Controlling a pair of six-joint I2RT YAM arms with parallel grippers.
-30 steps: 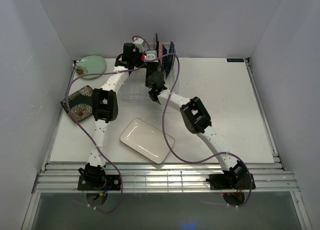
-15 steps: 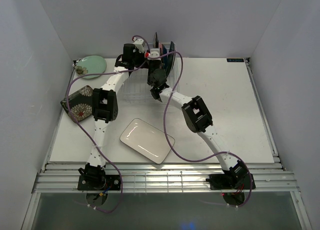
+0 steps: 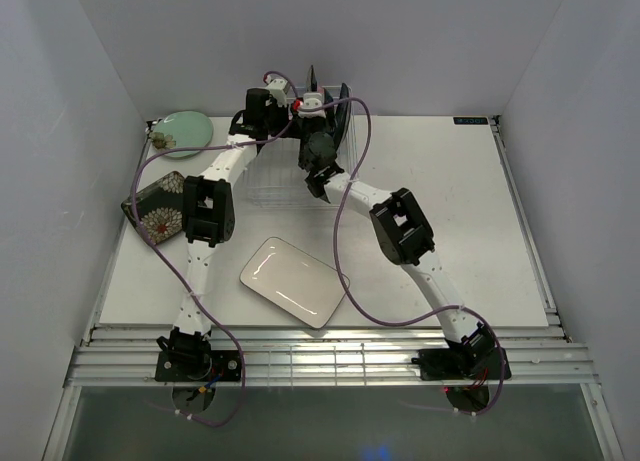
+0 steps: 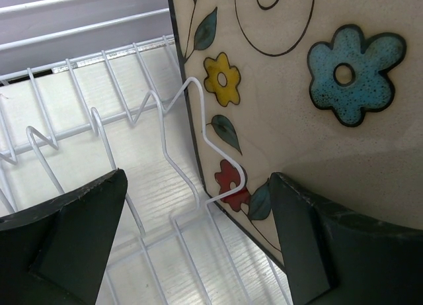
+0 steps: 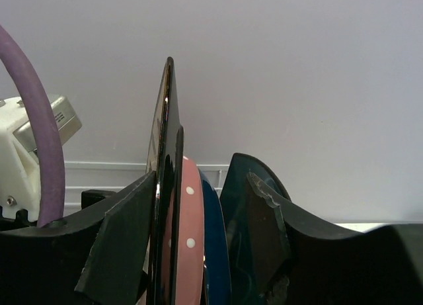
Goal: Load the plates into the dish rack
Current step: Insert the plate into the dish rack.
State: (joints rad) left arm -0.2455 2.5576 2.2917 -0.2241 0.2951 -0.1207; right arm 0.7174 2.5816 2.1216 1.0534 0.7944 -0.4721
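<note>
The dish rack (image 3: 268, 186) stands at the far centre of the table (image 3: 480, 231). The left gripper (image 4: 198, 179) gapes wide by the flowered plate (image 4: 297, 87) standing in the rack. The right gripper (image 5: 201, 179), jaws parted, straddles the upright dark plate (image 5: 165, 153) and pink dotted plate (image 5: 190, 219). 3 plates lie left and near.
</note>
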